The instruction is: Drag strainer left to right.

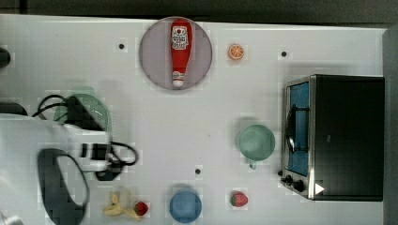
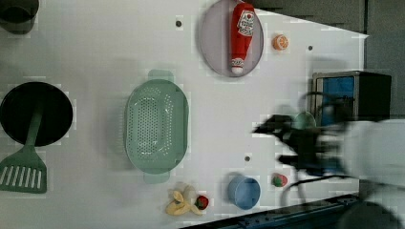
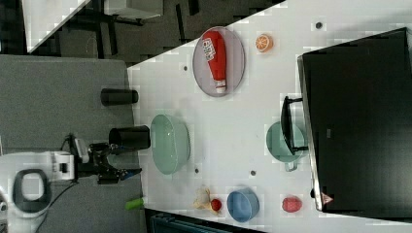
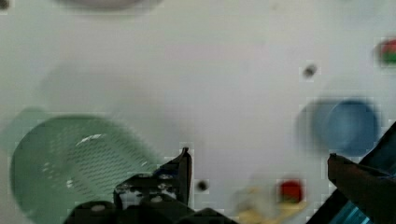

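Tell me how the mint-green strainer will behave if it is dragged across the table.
The strainer looks like thin perforated plastic, so it is probably light and should slide easily on the smooth white table. Its broad oblong base suggests it is unlikely to tip, though it may swivel.

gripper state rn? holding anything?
Gripper: open wide, holding nothing; the strainer lies on the table beside it, not between its fingers.
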### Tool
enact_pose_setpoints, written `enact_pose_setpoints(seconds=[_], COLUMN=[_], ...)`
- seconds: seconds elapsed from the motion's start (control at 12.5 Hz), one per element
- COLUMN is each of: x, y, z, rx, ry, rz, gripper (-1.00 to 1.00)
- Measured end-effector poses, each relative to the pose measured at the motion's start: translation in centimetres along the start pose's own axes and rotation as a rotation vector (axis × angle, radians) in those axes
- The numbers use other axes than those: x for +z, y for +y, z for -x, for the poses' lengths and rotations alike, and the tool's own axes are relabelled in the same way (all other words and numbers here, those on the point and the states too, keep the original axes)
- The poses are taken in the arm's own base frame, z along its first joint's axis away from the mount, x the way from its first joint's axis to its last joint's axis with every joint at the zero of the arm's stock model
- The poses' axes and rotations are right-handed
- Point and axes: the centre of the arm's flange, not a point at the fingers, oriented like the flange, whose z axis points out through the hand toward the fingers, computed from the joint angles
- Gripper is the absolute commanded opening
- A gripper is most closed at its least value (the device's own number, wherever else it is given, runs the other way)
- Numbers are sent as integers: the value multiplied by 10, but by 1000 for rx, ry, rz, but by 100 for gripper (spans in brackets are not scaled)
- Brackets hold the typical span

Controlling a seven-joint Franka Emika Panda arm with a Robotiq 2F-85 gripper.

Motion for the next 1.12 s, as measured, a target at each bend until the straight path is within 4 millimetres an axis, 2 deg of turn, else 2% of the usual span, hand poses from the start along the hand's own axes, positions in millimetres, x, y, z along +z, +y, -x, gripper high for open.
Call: enact_pose_setpoints(seconds=[0.16,0.32,0.48,0.72,0.88,1.12], x=[42,73,98,150,190,234], y=[-30,-47,-64,-85,-82,-79], z=[42,65,75,71,61,34], rx=[78,189,285,438,530,596], ry=[-53,-91,-130,-208,-228,-230], rz=[-21,-37,-99,-160,-122,-109], gripper=[100,100,100,100,100,100])
